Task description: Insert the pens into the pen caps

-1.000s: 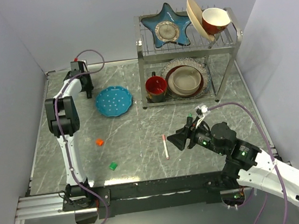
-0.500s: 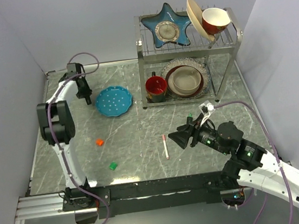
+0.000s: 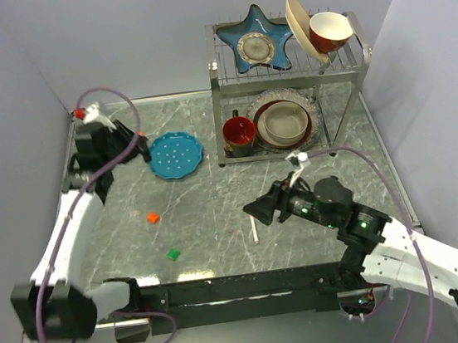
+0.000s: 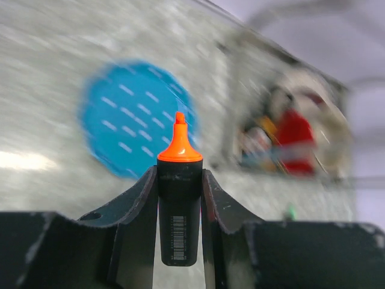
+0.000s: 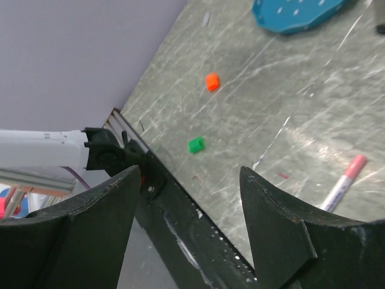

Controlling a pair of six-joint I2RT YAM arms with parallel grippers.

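**Item 1.** My left claw (image 4: 179,174): pinching a black-bodied marker (image 4: 179,223) between both fingers, its bare orange tip pointing outward. Place: far left of the desk (image 3: 215,194), just left of the blue plate (image 3: 174,155). The background in the wrist view is blurred.

**Item 2.** My right claw (image 5: 189,170): fingers spread wide, nothing between them. Place: right of the desk's centre, on the near side, pointing left.

**Item 3.** White pen (image 5: 343,186), pink at one end: lying flat on the desk. Seen from above, my right claw partly covers it.

**Item 4.** Orange cap (image 3: 153,218): loose on the desk, left of centre, on the near side of the plate.

**Item 5.** Green cap (image 3: 173,254): loose on the desk, nearer than the orange cap and slightly to its right, not touching it.

**Item 6.** Dish rack (image 3: 284,73): far right, loaded with crockery, with a red mug (image 3: 239,134) at its lower left.
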